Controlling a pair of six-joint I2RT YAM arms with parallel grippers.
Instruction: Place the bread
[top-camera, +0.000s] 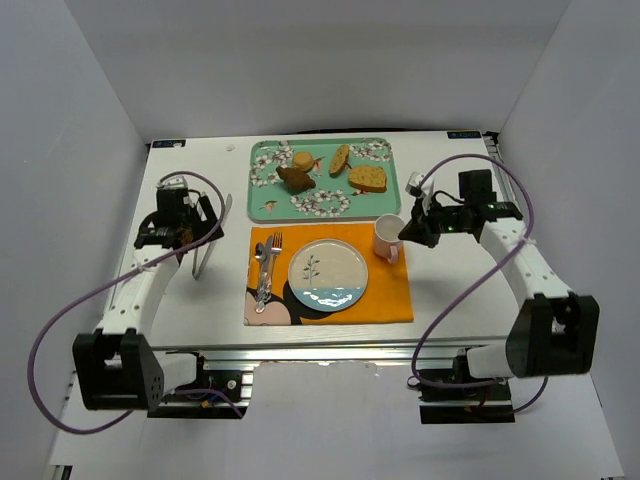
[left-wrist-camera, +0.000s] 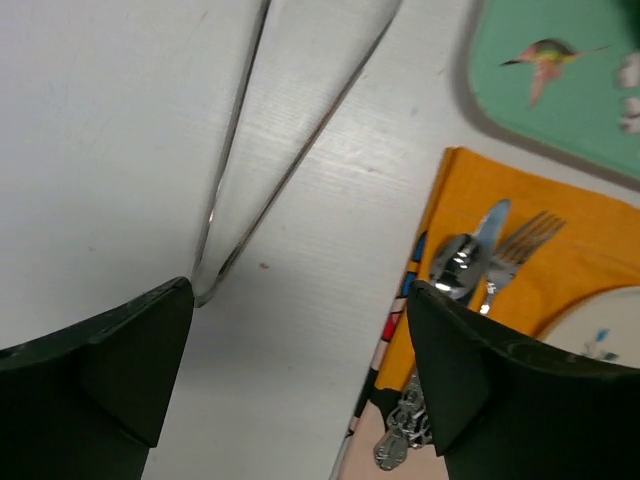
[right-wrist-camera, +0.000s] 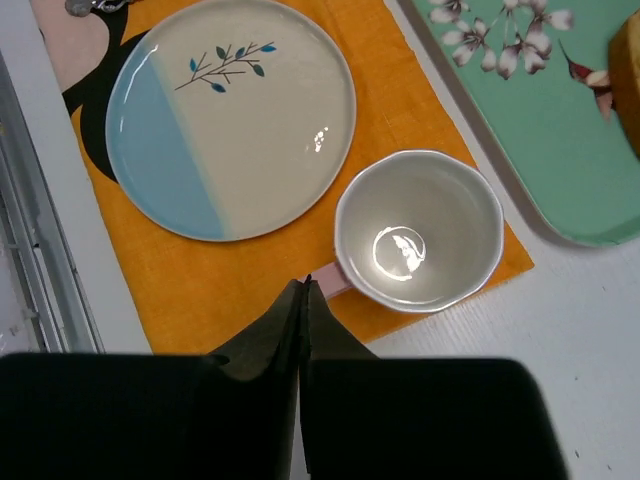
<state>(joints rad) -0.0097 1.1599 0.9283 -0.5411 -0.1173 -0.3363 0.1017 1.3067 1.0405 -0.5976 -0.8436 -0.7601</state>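
The bread (top-camera: 296, 179), a tan slice, lies on the green flowered tray (top-camera: 262, 203) at the back, to the right of a round tan bun (top-camera: 302, 160). It shows in part at the right edge of the right wrist view. My left gripper (top-camera: 203, 233) is open and empty over bare table left of the orange placemat; in the left wrist view (left-wrist-camera: 300, 290) the joined end of metal tongs (left-wrist-camera: 235, 130) lies by its left finger. My right gripper (top-camera: 404, 232) is shut and empty, its tip (right-wrist-camera: 303, 287) right by the handle of the pink cup (right-wrist-camera: 418, 228).
A blue-and-cream plate (top-camera: 328, 274) sits on the orange placemat (top-camera: 390, 295), with a fork and spoon (top-camera: 265, 262) to its left and the cup (top-camera: 388, 236) at its back right. The tongs (top-camera: 205, 250) lie left of the mat. A chicken drumstick (top-camera: 368, 178) and another slice (top-camera: 340, 159) share the tray.
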